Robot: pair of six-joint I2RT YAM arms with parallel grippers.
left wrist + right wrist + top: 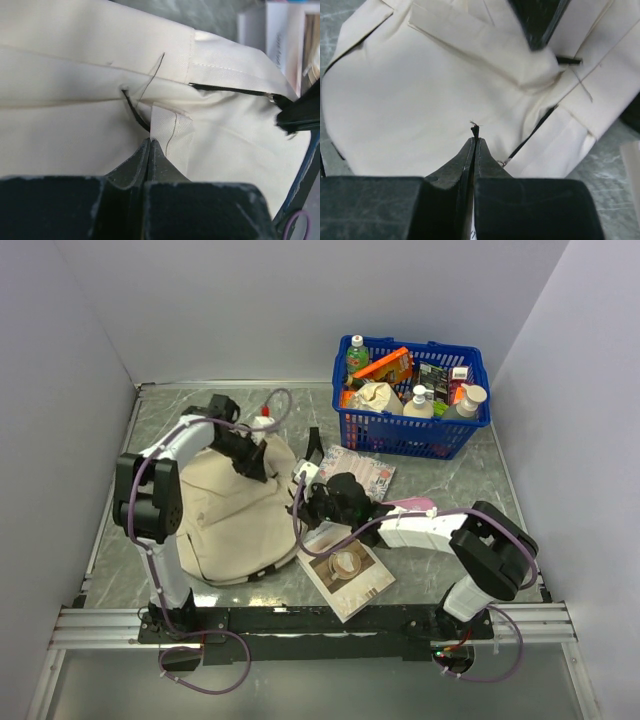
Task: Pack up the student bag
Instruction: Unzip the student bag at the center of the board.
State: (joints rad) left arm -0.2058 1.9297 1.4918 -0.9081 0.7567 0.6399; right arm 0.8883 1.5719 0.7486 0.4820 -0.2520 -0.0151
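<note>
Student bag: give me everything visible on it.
The bag is a large, soft cream fabric pack lying flat and limp on the grey table, left of centre. Stitched seams, folded flaps and a black zipper line show, and a loose dark thread trails across it. The left tool, shut, appears to pinch a fabric fold at its far edge. The right tool, shut, sits at its right edge.

No lettering can be read (labels in the basket (400, 432) blur)
</note>
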